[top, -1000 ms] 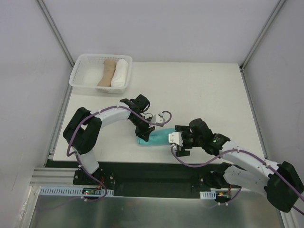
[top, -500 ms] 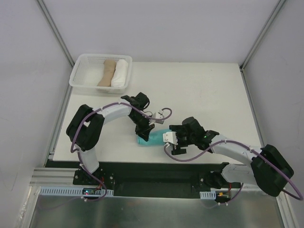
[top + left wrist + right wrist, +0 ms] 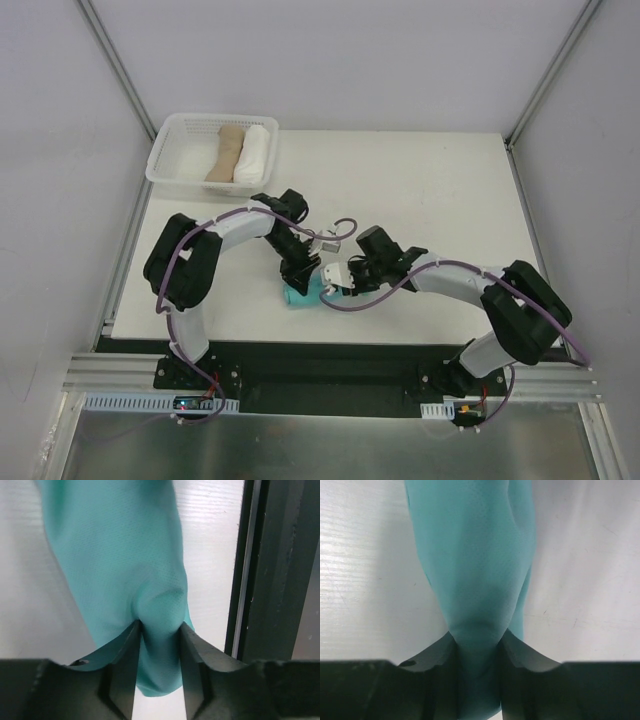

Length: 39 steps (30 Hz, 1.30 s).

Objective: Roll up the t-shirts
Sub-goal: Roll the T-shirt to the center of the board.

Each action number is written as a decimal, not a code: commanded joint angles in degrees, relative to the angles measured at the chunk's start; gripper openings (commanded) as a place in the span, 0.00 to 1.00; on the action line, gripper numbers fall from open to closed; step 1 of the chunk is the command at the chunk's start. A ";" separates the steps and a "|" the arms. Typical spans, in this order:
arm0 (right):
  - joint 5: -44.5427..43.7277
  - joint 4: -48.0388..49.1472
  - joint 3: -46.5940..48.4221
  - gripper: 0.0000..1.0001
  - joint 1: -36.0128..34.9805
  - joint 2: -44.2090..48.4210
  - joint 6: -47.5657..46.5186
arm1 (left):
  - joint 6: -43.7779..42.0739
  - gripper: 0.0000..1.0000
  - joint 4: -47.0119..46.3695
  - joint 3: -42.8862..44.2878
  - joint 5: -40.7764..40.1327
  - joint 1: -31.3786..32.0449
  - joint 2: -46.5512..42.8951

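The teal t-shirt (image 3: 298, 295) lies rolled into a short bundle on the white table, near the front edge. My left gripper (image 3: 303, 276) comes down on it from behind. In the left wrist view the cloth (image 3: 115, 555) narrows into a fold that my left gripper (image 3: 159, 630) pinches from both sides. My right gripper (image 3: 333, 281) reaches in from the right. In the right wrist view the right gripper (image 3: 477, 639) is shut on the roll's near end (image 3: 470, 555). Both grippers sit close together over the bundle.
A white basket (image 3: 168, 168) stands at the table's back left corner, holding a tan roll (image 3: 226, 152) and a white roll (image 3: 255, 152) side by side. The black front rail (image 3: 280, 580) runs just beside the teal bundle. Side walls flank the table.
My right arm has come down from just above onto the teal roll, and its jaws have shut on the roll's end. My left gripper has stayed on the roll, shifting slightly.
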<state>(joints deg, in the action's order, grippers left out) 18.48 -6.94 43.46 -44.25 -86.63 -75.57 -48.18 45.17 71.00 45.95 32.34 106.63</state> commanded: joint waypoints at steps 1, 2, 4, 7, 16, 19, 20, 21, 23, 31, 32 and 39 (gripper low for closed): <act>0.50 -8.33 4.17 0.29 0.21 -2.05 -3.44 | 6.94 0.41 -5.49 -0.07 -2.78 -3.68 -4.48; 0.85 -9.31 4.70 0.28 0.39 -2.40 -3.70 | 8.79 0.47 -7.62 -0.94 -4.19 -5.43 -6.24; 2.08 -12.20 6.72 0.27 1.26 -3.10 -4.23 | 12.67 0.55 -11.66 -4.81 -7.17 -7.28 -13.42; 3.58 -15.63 9.70 0.27 2.41 -4.77 -5.02 | 15.83 0.68 -19.05 -11.57 -12.18 -8.08 -24.14; 4.99 -23.10 18.74 0.27 4.96 -10.83 -2.66 | 21.02 0.81 -44.89 -31.44 -15.64 -1.93 -40.27; 5.87 -24.79 20.25 0.27 5.84 -11.98 -1.77 | 22.87 0.84 -52.63 -34.17 -14.05 0.34 -40.10; 6.13 -24.96 20.61 0.27 5.84 -11.98 -2.03 | 23.48 0.91 -54.20 -35.05 -14.49 1.14 -39.92; 6.30 -26.01 20.96 0.27 5.84 -12.33 -2.21 | 23.49 0.91 -55.87 -35.40 -14.75 1.93 -39.40; 6.48 -26.28 21.31 0.27 5.75 -12.51 -2.30 | 23.49 0.91 -57.73 -36.80 -15.36 3.61 -38.96; 6.66 -27.78 22.37 0.26 5.93 -13.30 -2.48 | 23.66 0.91 -67.83 -39.71 -13.79 8.53 -33.07; 6.57 -27.95 22.63 0.27 5.84 -13.56 -2.48 | 24.27 0.91 -68.71 -40.15 -13.87 9.40 -32.37; 6.74 -28.13 22.72 0.26 5.84 -13.39 -1.69 | 29.02 0.89 -68.21 -39.45 -17.91 10.03 -32.96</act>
<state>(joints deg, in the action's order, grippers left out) 23.18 -32.36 64.29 -38.46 -99.85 -78.91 -21.76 -23.09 31.51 30.44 41.60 76.27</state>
